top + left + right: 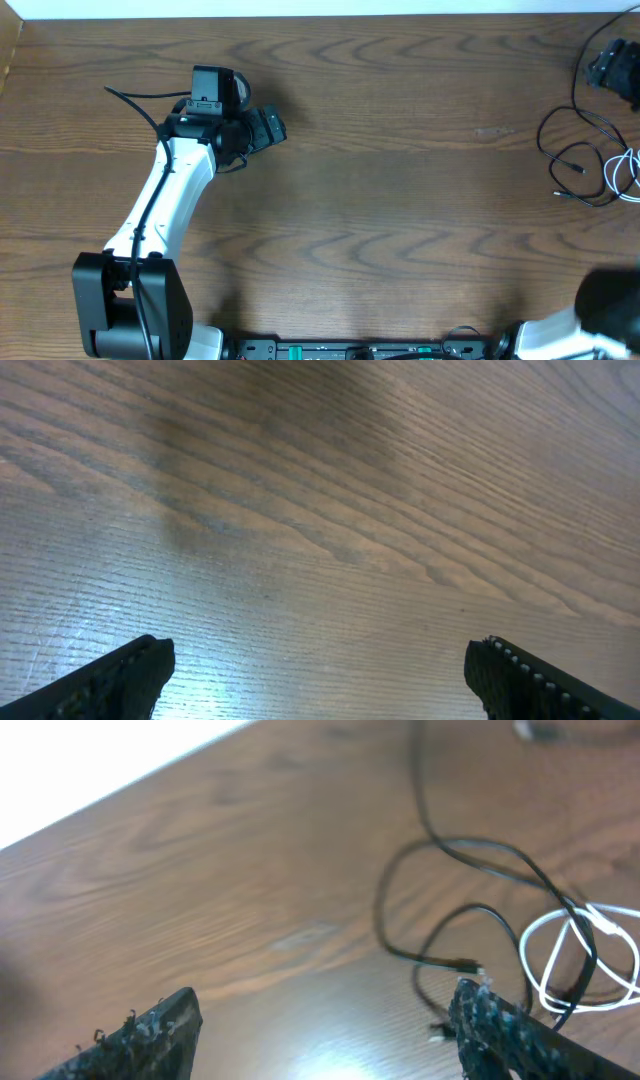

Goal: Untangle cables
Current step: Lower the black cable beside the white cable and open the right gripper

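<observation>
- Left hand (pixel 320 678): on a white-and-black arm, left of centre over the brown wood-grain surface (pixel 400 200). Jaws spread wide, nothing between them, bare wood below.
- Right hand (pixel 325 1020): fingers apart and empty, well above the surface beside the cords.
- Thin black cable (pixel 541 135): at the far right of the surface, lying in loose, wandering open loops. It has small plug ends, one near the right hand's finger.
- Thin white cable (pixel 613 172): at the extreme right edge, coiled in small loops and partly cut off. A black strand crosses over the loops.
</observation>
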Motion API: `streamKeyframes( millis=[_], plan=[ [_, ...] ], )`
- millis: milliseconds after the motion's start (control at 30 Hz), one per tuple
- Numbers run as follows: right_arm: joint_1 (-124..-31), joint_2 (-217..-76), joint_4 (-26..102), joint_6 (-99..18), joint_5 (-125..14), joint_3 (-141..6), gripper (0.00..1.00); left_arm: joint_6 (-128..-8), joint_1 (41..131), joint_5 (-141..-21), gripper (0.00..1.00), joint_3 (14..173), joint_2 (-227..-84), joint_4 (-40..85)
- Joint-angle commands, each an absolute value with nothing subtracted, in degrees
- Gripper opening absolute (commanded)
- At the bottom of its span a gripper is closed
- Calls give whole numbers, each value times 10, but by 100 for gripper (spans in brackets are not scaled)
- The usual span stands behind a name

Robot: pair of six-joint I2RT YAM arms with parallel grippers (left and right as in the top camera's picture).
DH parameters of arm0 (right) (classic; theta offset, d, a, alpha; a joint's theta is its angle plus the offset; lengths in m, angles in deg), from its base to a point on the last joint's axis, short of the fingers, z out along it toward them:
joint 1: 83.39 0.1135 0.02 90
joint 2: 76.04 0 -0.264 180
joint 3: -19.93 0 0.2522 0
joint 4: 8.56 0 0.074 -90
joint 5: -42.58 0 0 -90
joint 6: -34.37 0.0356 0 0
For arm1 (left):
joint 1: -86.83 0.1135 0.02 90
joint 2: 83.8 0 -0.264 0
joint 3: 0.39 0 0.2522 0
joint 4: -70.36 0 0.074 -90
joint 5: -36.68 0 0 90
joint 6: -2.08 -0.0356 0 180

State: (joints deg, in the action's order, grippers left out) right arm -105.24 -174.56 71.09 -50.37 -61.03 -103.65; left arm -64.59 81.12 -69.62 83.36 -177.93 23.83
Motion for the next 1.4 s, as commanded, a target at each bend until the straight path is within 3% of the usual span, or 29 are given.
streamKeyframes(
  millis=[0,133,167,200,500,1067,1200,1367],
  plan=[
    [-1028,-1672,738,-551,-663,-1045,79,-647,814,-692,98,837,-1783,238],
    [-1015,-1606,774,-551,-662,-1045,83,-647,814,-691,98,837,-1783,238],
    [-1013,-1588,789,-551,-655,-1045,97,-647,814,-691,98,837,-1783,238],
    [-1013,-1573,802,-551,-656,-1045,99,-647,814,-691,98,837,-1783,238],
    [-1013,-1474,895,-549,-664,-1045,99,-647,814,-691,98,837,-1783,238],
    [-1011,-1442,924,-549,-662,-1043,99,-647,814,-692,98,837,-1783,238],
    [-971,-1417,882,-549,-595,-1012,99,-647,814,-691,98,837,-1783,238],
    [-898,-1315,645,-549,-508,-803,99,-647,814,-691,98,837,-1783,238]
  ],
)
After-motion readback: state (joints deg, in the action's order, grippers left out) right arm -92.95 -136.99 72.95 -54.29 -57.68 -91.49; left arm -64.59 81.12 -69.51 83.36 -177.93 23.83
